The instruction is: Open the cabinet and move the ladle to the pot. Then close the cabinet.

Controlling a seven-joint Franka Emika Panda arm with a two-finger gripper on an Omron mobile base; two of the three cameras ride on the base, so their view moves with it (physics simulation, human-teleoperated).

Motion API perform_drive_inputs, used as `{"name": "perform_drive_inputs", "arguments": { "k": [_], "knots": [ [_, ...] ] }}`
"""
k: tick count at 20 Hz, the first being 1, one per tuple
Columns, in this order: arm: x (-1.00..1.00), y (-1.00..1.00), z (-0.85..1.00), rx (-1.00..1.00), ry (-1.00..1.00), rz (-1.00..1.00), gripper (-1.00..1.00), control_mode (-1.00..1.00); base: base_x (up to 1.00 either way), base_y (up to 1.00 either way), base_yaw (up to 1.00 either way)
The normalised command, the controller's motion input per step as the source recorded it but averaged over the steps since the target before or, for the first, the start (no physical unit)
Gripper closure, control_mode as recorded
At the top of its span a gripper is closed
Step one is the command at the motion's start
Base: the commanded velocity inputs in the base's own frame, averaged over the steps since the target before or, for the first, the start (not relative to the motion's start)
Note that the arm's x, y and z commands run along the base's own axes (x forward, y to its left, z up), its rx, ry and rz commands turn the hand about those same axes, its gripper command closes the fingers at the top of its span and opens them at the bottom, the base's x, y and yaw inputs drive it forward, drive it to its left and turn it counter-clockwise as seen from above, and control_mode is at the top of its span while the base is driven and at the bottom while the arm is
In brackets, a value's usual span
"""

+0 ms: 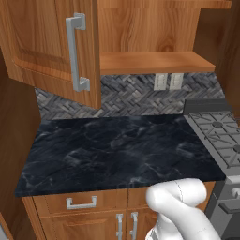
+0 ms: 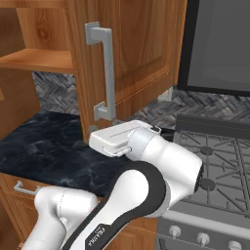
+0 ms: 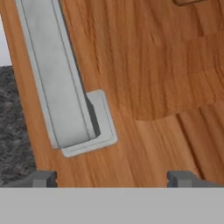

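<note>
Cabinet (image 2: 141, 44) at upper centre, door swung open, bar handle (image 2: 103, 71) vertical. Shelf (image 2: 34, 59) at upper left. Arm (image 2: 146, 166) crosses the lower centre, its hand just below the handle. Stove (image 2: 215, 156) at right; dark counter (image 2: 39, 146) at left.

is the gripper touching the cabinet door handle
Apart. In the hand view the gripper is open, its fingertips low in frame, with bare cabinet door wood between them and the handle.
</note>
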Motion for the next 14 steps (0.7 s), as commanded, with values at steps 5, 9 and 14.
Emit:
{"name": "perform_drive_inputs", "arguments": {
  "k": [5,9,14],
  "knots": [
    [0.30,0.29,0.21,0.00,0.00,0.00,-1.00,-1.00,0.00,0.00,0.00],
    [0.43,0.28,0.02,0.00,0.00,0.00,-1.00,-1.00,0.00,0.00,0.00],
    [0.41,0.21,0.00,0.00,-0.01,0.00,-1.00,-1.00,0.00,0.00,0.00]
  ]
}}
